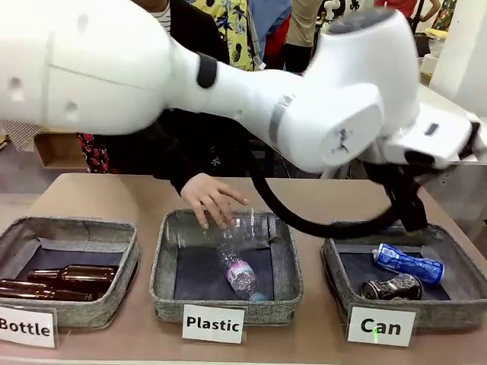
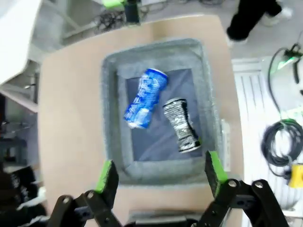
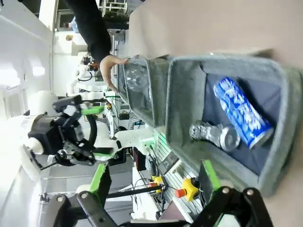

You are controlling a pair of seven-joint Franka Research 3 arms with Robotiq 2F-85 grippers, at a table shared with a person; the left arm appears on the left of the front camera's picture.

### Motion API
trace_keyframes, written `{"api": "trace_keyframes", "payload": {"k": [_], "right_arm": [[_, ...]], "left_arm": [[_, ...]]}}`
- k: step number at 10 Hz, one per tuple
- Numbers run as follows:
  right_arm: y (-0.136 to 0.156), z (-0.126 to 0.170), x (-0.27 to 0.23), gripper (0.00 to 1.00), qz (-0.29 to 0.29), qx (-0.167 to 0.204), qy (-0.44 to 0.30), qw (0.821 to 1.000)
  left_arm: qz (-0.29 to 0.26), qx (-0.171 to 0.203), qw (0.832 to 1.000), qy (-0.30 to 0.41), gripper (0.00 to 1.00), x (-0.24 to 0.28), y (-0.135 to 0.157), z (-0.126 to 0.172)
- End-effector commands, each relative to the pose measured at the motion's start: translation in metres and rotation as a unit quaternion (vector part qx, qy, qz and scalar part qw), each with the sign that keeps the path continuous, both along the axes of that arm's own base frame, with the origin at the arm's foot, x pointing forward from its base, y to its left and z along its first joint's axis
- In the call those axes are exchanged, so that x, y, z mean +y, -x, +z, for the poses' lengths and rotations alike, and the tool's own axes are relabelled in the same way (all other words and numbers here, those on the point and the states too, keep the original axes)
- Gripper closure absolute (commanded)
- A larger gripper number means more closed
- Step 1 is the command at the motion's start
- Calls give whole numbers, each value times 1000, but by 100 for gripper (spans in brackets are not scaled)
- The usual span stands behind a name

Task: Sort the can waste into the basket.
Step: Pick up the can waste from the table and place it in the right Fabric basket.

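both cans lie side by side in the "can" basket (image 1: 346,262) at the bench's (image 1: 99,190) right end: the blue-and-white can (image 2: 144,98) and the crushed silvery can (image 2: 181,125). the left gripper (image 2: 161,172) hovers above that basket, fingers spread and holding nothing. the right gripper (image 3: 152,177) also has its fingers spread wide and empty, while a person's hand (image 1: 211,199) reaches over the "plastic" basket (image 1: 163,255).

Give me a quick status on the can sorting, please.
Left gripper open above the Can basket, empty; right gripper open, empty. Blue can and crushed can both lie inside. Person's hand at the Plastic basket.
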State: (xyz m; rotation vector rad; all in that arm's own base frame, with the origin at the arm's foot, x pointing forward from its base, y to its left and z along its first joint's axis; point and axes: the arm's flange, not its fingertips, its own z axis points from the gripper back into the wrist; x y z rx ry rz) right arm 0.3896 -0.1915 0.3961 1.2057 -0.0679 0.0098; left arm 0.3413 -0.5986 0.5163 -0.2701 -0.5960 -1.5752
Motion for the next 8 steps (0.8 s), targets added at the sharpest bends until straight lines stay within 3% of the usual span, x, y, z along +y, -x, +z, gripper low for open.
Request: {"api": "trace_keyframes", "payload": {"k": [1, 4, 8], "right_arm": [[7, -2, -15, 0, -37, 4, 1, 999], [20, -2, -23, 0, -56, -5, -5, 998], [14, 3, -6, 0, -56, -5, -3, 998]], "left_arm": [[18, 5, 999, 40, 5, 47, 11, 9], [22, 19, 999, 45, 5, 61, -2, 6], [42, 37, 996, 68, 5, 90, -3, 20]]}}
